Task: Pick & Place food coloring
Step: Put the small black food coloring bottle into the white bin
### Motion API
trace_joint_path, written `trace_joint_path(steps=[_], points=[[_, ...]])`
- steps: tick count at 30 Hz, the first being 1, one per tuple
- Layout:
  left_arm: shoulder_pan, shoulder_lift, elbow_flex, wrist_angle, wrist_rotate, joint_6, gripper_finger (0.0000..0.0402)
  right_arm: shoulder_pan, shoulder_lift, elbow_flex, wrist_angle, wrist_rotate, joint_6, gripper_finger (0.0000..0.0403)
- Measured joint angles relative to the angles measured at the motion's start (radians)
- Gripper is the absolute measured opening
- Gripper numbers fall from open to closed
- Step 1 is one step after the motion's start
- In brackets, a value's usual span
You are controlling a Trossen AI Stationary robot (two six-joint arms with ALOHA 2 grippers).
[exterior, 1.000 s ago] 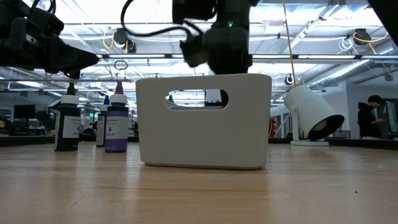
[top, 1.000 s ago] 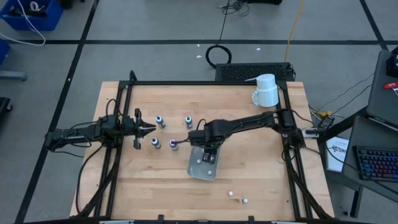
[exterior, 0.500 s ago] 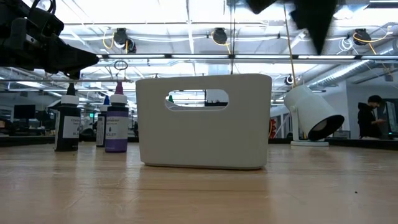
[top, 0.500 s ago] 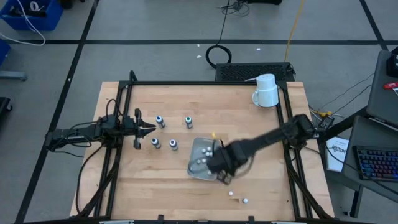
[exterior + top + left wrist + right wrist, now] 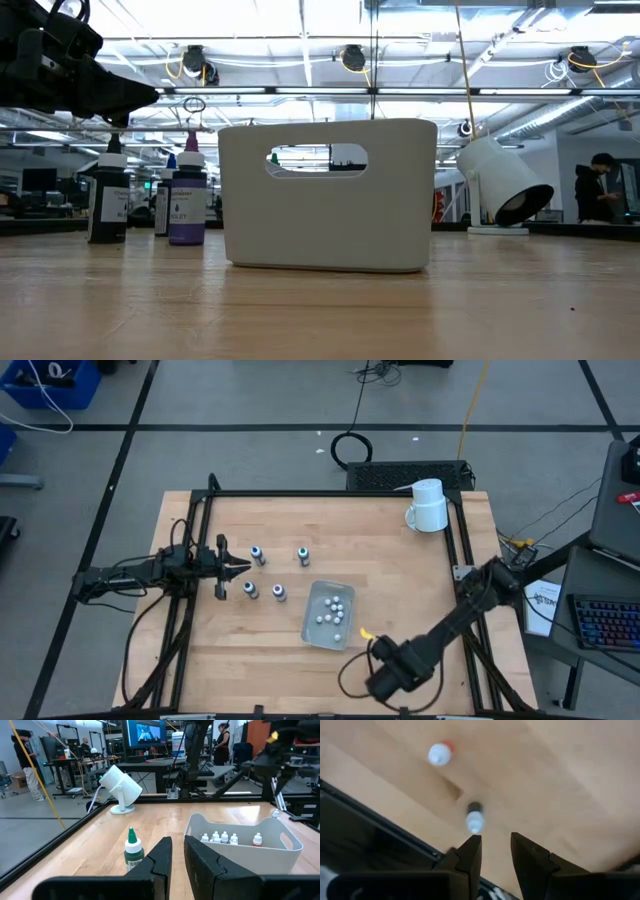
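Four small food coloring bottles (image 5: pixel 279 593) stand upright on the wood left of centre; the low view shows them at the left (image 5: pixel 187 195). A white bin (image 5: pixel 312 628) in the middle holds several white-capped bottles (image 5: pixel 220 838). My right gripper (image 5: pixel 382 676) hangs over the near edge, pointing down, open and holding nothing. Below it, two tiny bottles stand on the table, a dark one (image 5: pixel 474 817) just ahead of the fingertips and a red one (image 5: pixel 439 754) farther off. My left gripper (image 5: pixel 240 567) waits slightly open at the left, level.
A white spotlight lamp stands at the far right corner. The black frame rail (image 5: pixel 380 825) runs along the near edge close to my right gripper. Bare wood lies right of the bin. A person (image 5: pixel 600 185) stands in the room beyond.
My right gripper has swung from above the bin toward the table's near edge and a little to the right. It has rolled about its own axis on the way and has left the low view. The bin and the four standing bottles have stayed put.
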Motion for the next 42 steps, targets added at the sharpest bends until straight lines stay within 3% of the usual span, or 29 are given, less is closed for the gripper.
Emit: trace_joint_path(steps=[7,17,42], points=[[0.0,0.0,0.0,0.0,0.0,0.0,0.0058,0.059,0.0,-0.125,0.22,0.005,0.053,0.0093],[0.0,0.0,0.0,0.0,0.0,0.0,0.0058,0.074,-0.001,-0.172,0.228,0.057,0.039,0.0093],[0.0,0.0,0.0,0.0,0.0,0.0,0.0058,0.074,-0.001,-0.172,0.279,0.06,0.025,0.0093]])
